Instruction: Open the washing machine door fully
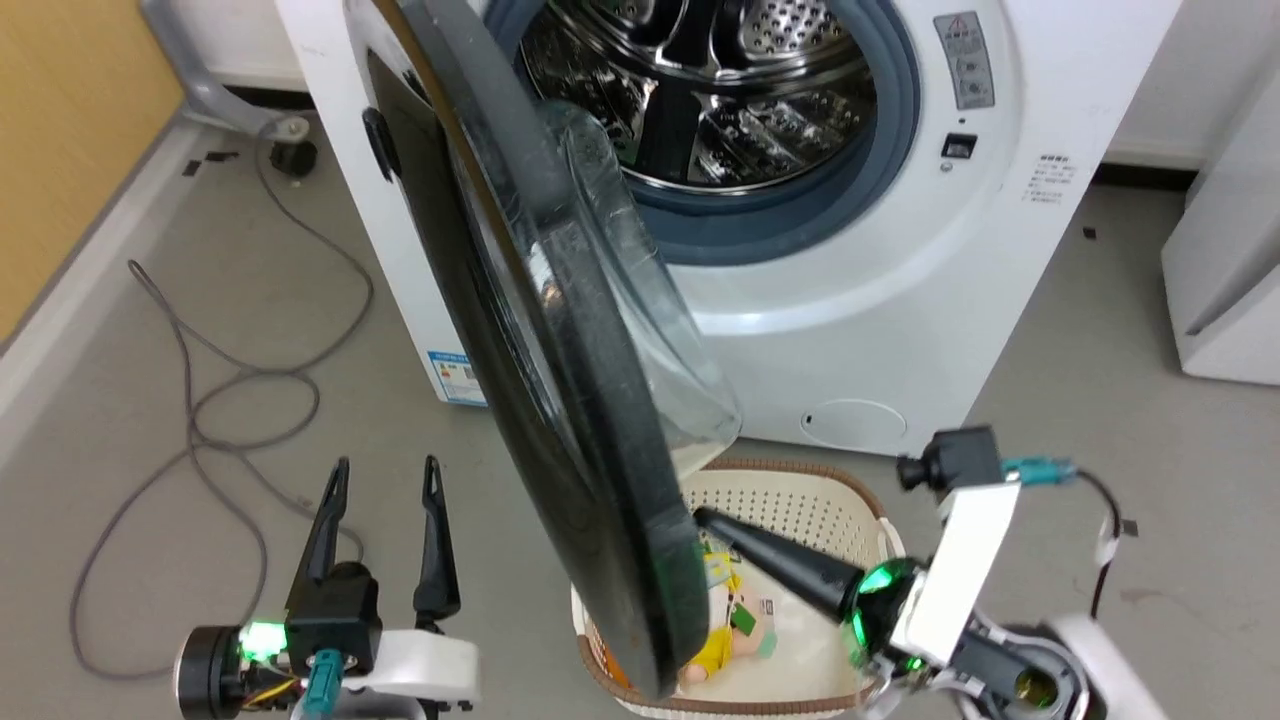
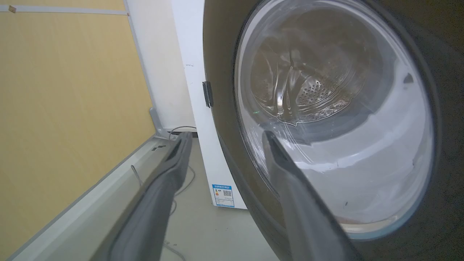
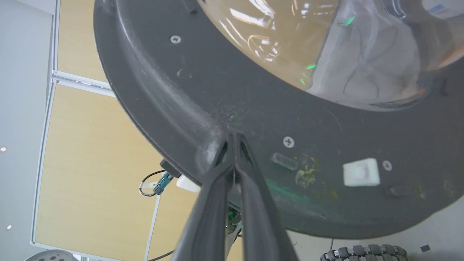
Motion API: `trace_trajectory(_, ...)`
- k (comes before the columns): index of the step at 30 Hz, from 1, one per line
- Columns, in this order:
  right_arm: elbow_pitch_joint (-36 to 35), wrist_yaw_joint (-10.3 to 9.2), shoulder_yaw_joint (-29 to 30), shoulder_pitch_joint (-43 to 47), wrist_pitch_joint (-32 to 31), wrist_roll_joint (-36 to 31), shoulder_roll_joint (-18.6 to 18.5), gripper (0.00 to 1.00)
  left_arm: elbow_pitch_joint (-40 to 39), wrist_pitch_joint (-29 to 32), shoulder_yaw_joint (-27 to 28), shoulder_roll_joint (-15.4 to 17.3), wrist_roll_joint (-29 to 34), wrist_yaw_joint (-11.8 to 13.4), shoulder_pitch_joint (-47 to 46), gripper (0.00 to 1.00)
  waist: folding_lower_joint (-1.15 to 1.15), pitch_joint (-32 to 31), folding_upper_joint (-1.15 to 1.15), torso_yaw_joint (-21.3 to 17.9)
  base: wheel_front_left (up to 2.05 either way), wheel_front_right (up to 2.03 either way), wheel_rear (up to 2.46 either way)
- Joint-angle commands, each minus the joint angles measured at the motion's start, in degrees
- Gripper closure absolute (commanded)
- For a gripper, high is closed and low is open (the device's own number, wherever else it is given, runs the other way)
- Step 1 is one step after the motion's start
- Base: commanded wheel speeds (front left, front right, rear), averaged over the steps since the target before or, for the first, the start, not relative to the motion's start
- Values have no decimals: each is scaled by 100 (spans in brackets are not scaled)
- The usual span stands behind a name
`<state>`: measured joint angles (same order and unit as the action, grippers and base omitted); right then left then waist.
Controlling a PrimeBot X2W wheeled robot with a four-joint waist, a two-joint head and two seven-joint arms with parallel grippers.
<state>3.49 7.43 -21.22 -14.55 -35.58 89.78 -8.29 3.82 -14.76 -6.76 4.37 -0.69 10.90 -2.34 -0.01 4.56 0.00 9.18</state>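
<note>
From the head camera, the washing machine door [image 1: 560,380] stood swung out from the washing machine [image 1: 860,330], nearly edge-on to the lens, with its glass bowl bulging toward the drum. The left gripper [image 1: 385,470] sat low on the door's outer side, fingers spread and well clear of the black disc. The right gripper [image 1: 705,518] reached in from the other side over a laundry basket [image 1: 800,500], fingers pressed together. Their tips showed right at the door's lower rim, which covered part of the basket, and the machine's top was cut off by the frame.

In the left wrist view, the left gripper [image 2: 226,136] pointed at the door [image 2: 333,174] from outside, with a wide gap between its fingers. One finger overlapped the glass (whether it touched could not be told from here). The machine's white side [image 2: 195,108] showed beyond, with a blue label [image 2: 223,195] low down.

In the right wrist view, the right gripper [image 3: 235,139] had its tips closed on nothing and set against the door's [image 3: 253,108] dark inner face, beside a raised ridge near the rim. Reflections blurred what lay behind the glass.
</note>
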Motion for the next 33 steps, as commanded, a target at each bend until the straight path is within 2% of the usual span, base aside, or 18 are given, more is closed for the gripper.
trace_trajectory(1,-40,6,-59,167,34,15,88,100,32,-24,19,32,-7,-31,100,0,1,-68,0,4,0,0,0)
trace_trajectory(5,-117,6,-202,402,88,14,188,100,102,-24,46,49,-11,-46,193,0,1,-174,0,-5,0,0,0)
trace_trajectory(11,-264,6,-112,738,442,-40,251,100,163,-24,80,67,-18,-74,271,0,1,-311,0,-20,0,0,0)
trace_trajectory(15,-379,6,346,804,1201,-231,279,100,162,-24,95,61,-25,-91,301,0,1,-369,0,-47,0,0,0)
trace_trajectory(19,-485,6,848,792,2222,-589,266,100,150,-24,98,50,-27,-108,293,0,1,-385,0,-64,0,0,0)
trace_trajectory(22,-682,6,1021,757,3099,-1187,58,100,133,-24,106,44,-25,-115,290,0,1,-385,0,-85,0,0,0)
trace_trajectory(25,-830,6,1090,823,3898,-1386,-53,100,119,-24,119,41,-20,-119,292,0,1,-391,0,-111,0,0,0)
trace_trajectory(28,-878,6,1021,863,4664,-2019,-448,100,110,-24,136,46,-13,-124,303,0,1,-404,0,-142,0,0,0)
trace_trajectory(31,-839,6,950,874,5012,-3119,-877,100,103,-24,152,50,-8,-125,313,0,1,-414,0,-172,0,0,0)
trace_trajectory(33,-889,6,1131,886,5049,-3915,-870,100,96,-24,166,51,-9,-126,314,0,1,-409,0,-196,0,0,0)
